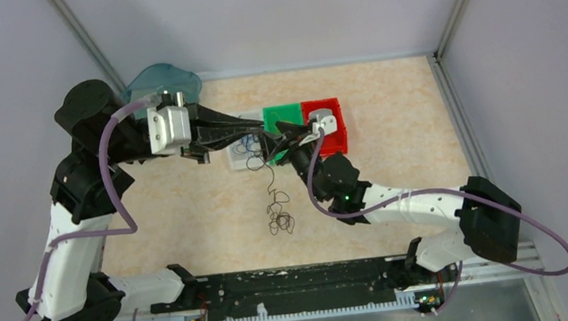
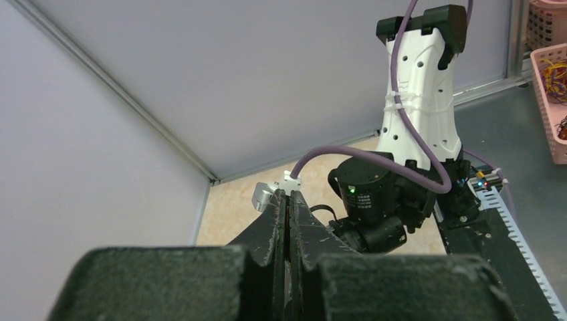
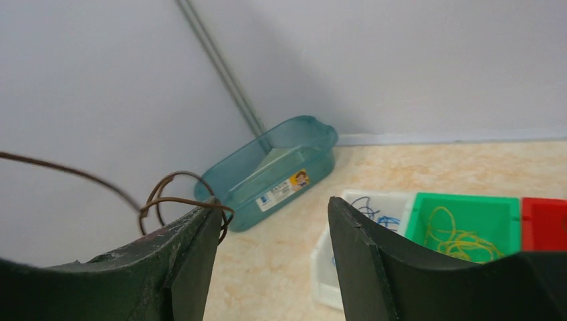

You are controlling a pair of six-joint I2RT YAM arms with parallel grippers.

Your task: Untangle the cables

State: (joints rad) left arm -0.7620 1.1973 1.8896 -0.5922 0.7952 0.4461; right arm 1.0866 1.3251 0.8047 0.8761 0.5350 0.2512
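A dark brown cable (image 1: 280,218) lies as a curly tangle on the table, and one strand rises from it to the two grippers. My left gripper (image 1: 259,126) reaches in from the left above the white bin. Its jaws are pressed together in the left wrist view (image 2: 287,194), where the strand itself is hidden. My right gripper (image 1: 288,140) is open (image 3: 274,206), with a loop of the brown cable (image 3: 180,199) hooked over the tip of its left finger. Blue cables (image 3: 374,214) lie in the white bin and yellow cables (image 3: 461,241) in the green bin.
A white bin (image 1: 237,164), a green bin (image 1: 284,115) and a red bin (image 1: 333,131) stand in a row at the back. A teal container (image 1: 165,79) sits in the far left corner. Grey walls enclose the table. Pink baskets (image 2: 551,100) stand outside it.
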